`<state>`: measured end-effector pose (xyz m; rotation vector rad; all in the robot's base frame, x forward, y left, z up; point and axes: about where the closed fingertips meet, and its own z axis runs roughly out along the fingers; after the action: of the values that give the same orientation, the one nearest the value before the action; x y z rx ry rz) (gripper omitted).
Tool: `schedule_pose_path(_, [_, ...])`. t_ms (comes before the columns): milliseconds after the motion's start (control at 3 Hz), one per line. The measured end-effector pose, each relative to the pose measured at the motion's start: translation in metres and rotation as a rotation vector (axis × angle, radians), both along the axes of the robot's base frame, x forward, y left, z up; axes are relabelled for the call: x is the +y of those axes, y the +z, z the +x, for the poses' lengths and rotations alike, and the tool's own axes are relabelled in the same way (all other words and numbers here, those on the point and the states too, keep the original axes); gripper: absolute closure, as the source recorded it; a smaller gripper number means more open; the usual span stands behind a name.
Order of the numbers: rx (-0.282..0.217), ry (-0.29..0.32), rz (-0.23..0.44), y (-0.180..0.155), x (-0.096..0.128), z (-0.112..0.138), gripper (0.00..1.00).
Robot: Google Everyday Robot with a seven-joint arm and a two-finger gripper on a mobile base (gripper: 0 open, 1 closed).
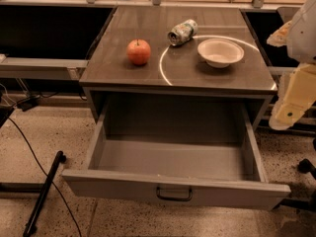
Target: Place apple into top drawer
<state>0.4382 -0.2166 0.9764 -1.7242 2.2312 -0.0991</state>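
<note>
The red-orange apple [138, 52] stands on the left part of the grey cabinet top [123, 75]. The top drawer [173, 159] is pulled fully open below it, with nothing inside; its dark handle [174, 194] faces me on the front panel. My gripper [289, 113] hangs with the white and beige arm at the right edge of the view. It is beside the cabinet's right front corner, far from the apple and holding nothing I can see.
A crushed can [181, 32] lies at the back middle of the cabinet top. A white bowl [220, 52] sits to its right. A black pole [44, 194] and cables lie on the speckled floor at the left. Low shelves run behind the cabinet.
</note>
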Motion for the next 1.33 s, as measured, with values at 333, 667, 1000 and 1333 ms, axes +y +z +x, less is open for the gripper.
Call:
schedule_pose_path(333, [0.0, 0.0, 0.0, 0.0, 0.0, 0.0, 0.0])
schedule_pose_path(667, [0.016, 0.013, 0.056, -0.006, 0.013, 0.012, 0.0])
schedule_pose_path(1000, [0.04, 0.086, 0.142, -0.02, 0.055, 0.049, 0.0])
schedule_pose_path(1333, [0.053, 0.121, 0.208, -0.067, 0.12, 0.106, 0.0])
